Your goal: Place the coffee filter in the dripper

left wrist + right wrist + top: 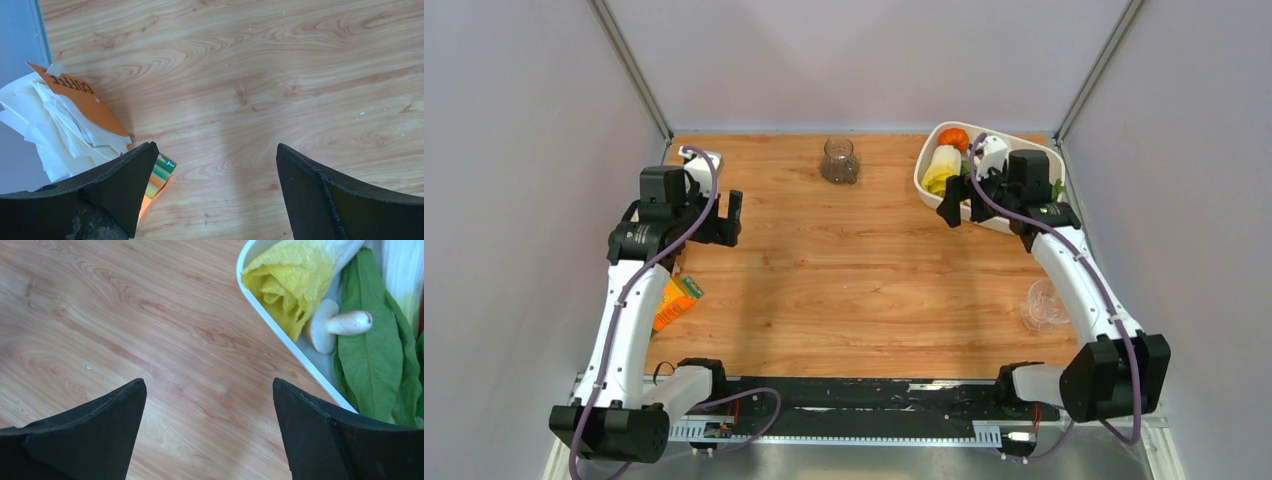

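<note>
Gaping left gripper (pixel 215 146) hovers over table (pixel 300 75); right gripper (pixel 207 381) gapes beside tray (pixel 300 349).

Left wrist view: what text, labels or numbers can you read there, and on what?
"COFFEE", upside down, on the flat orange packet lying over the white paper coffee filters.
Green-and-orange striped packet end: no legible text.
Nothing else readable in any view.

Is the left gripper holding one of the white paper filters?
No, the left gripper stands open with nothing between its fingers, and the paper filters lie in a pile off to its side.
</note>
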You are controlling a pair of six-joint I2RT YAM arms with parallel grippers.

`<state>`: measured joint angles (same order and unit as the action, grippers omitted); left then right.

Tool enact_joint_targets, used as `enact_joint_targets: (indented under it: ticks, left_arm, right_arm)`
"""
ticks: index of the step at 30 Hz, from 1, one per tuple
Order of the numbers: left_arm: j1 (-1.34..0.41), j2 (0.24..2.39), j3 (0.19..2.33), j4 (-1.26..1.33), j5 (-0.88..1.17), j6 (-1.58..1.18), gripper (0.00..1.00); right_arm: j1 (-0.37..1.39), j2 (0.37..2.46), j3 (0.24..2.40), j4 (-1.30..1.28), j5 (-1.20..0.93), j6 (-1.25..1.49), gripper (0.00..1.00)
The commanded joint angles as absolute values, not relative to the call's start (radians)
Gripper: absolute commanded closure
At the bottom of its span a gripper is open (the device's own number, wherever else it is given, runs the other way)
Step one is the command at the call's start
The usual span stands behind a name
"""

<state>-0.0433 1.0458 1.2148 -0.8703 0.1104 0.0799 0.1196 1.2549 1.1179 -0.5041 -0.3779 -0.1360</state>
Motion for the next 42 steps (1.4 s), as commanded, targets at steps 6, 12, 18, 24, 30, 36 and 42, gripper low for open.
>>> enact_joint_targets:
  ticks: [6, 12, 18, 24, 30, 36, 42]
  left_arm:
    - [-0.037, 1.021, 1.254, -0.826, 0.118, 0.067, 0.00]
    - [-0.037, 0.969, 1.265, -0.789, 0.152, 0.032, 0.00]
    - [-0.036, 0.970, 1.269, -0.788, 0.192, 0.007, 0.00]
    - [-0.037, 0.992, 1.272, -0.782, 0.200, -0.021, 0.00]
    - [-0.036, 1.001, 1.249, -0.772, 0.180, -0.025, 0.00]
    - [-0.037, 1.008, 1.236, -0.770, 0.175, -0.035, 0.00]
    - [-0.037, 1.013, 1.238, -0.775, 0.201, -0.047, 0.00]
  right_arm:
    - [0.300, 1.515, 1.383, -0.460, -0.319, -0.131, 0.00]
    - [0.397, 1.765, 1.587, -0.442, -0.256, -0.123, 0.00]
    - [0.441, 1.978, 1.762, -0.441, -0.219, -0.140, 0.00]
    - [0.455, 2.150, 1.901, -0.441, -0.217, -0.122, 0.00]
    - [0.476, 2.296, 2.037, -0.419, -0.197, -0.092, 0.07]
    - [0.501, 2.415, 2.162, -0.404, -0.117, -0.093, 0.17]
    - [0.503, 2.480, 2.218, -0.372, -0.083, -0.061, 0.36]
